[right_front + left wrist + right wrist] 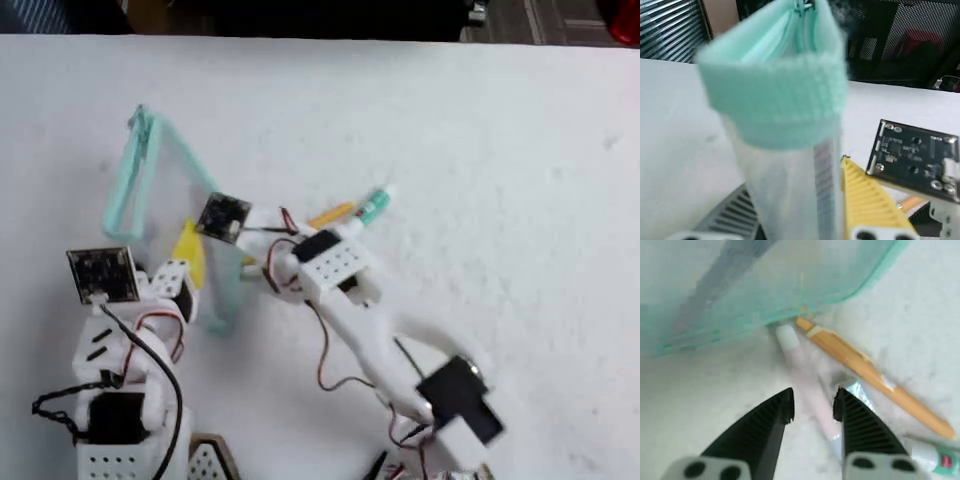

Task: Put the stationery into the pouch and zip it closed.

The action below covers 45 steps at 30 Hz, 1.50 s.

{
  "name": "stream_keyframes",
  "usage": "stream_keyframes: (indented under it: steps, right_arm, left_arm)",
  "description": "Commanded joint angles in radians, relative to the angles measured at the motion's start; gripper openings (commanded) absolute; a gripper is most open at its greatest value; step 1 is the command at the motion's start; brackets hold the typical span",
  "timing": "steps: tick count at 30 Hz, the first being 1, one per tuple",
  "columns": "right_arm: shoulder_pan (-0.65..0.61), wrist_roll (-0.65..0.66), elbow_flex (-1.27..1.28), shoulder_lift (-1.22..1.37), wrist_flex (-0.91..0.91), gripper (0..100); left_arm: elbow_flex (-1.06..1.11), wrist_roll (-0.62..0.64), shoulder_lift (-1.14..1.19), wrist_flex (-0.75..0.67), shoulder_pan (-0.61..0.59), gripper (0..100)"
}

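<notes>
Being held upright at the left by the clamped fingers of the left gripper (pixel 800 222), the teal-edged pouch (pixel 150 190) is being kept ready. Rightward, a pink pen (pixel 805 370), orange pen (pixel 865 370) and green-capped pen (pixel 935 460) are being left on the worktop (pixel 500 150). The pink one is being straddled by the right gripper (pixel 813 402), fingers narrowly parted. Loading and zipping are judged outstanding.

The white worktop (pixel 480 120) is bright all over in soft, even light, and the few shadows on it are pale and faint, while the room past its far edge is dark. Daylight glows through the blinds (pixel 665 30). The green pouch (pixel 775 100) sits so close to the left camera that it looks fuzzy, and the right tool (pixel 812 401) and the orange pen (pixel 865 370) look a bit smeary too.
</notes>
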Motion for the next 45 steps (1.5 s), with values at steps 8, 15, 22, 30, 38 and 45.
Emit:
stream_keyframes:
  steps: [8,15,22,30,38,45]
  right_arm:
    - [-0.008,-0.046,0.167,-0.26,-0.102,12.3]
    - [0.015,-0.157,0.144,-0.26,-0.15,12.3]
    - [0.024,-0.06,0.146,-0.259,-0.081,12.3]
    - [0.016,-0.023,0.097,-0.085,-0.13,12.3]
    - [-0.016,-0.017,0.014,0.071,-0.134,12.2]
    - [-0.008,-0.017,-0.084,0.183,-0.116,10.6]
  left_arm:
    - [-0.035,0.011,-0.012,-0.035,-0.01,19]
    - [-0.034,0.005,-0.012,-0.035,-0.008,19]
    - [-0.029,0.014,-0.012,-0.118,-0.139,19]
    - [-0.029,0.014,-0.012,-0.118,-0.15,19]
    - [-0.029,0.014,-0.012,-0.118,-0.151,19]
    - [-0.029,0.014,-0.012,-0.115,-0.151,19]
